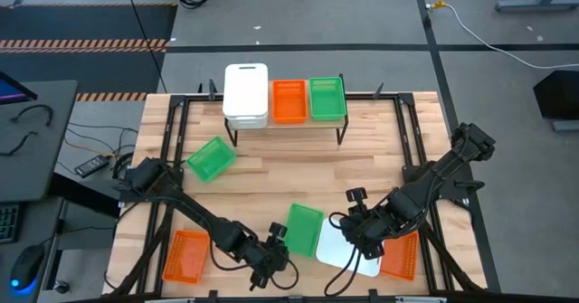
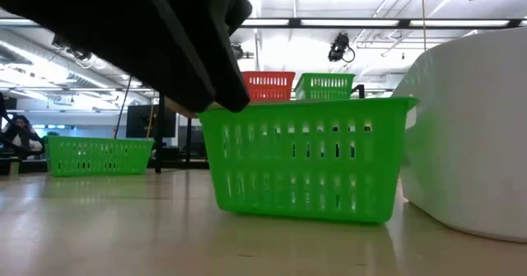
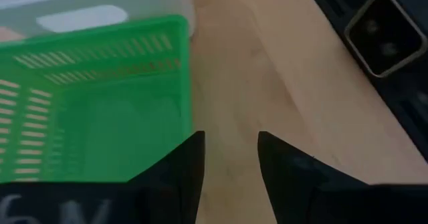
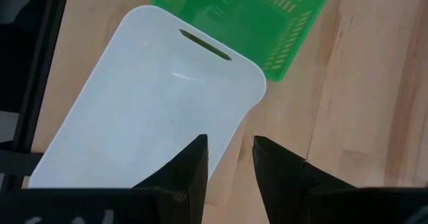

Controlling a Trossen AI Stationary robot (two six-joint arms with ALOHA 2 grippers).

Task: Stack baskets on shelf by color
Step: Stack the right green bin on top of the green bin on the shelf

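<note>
The left gripper [image 1: 271, 265] sits low at the table's front edge, just beside the near corner of a green basket [image 1: 303, 229]. In the left wrist view its fingers [image 3: 180, 167] stand parted with only bare wood between them, holding nothing; the basket [image 3: 93, 103] lies off to one side of the gap, not in it. That basket's long axis runs from the front edge toward the shelf [image 1: 288, 124], slightly tilted, and the left arm is the nearer one. To grasp it, I judge the gripper must shift sideways so one finger goes over the wall.

The right gripper [image 1: 355, 240] hovers over the white basket [image 1: 344, 249], which touches the green one's right side; its fingers [image 4: 190, 164] are parted and empty, at the basket's rim.

On the shelf stand white baskets [image 1: 245, 93], an orange basket [image 1: 289, 100] and a green one [image 1: 327, 98]. All baskets look empty. Another green basket [image 1: 211, 158] lies left of centre, an orange one [image 1: 185, 254] at front left, another [image 1: 400, 254] at front right
</note>
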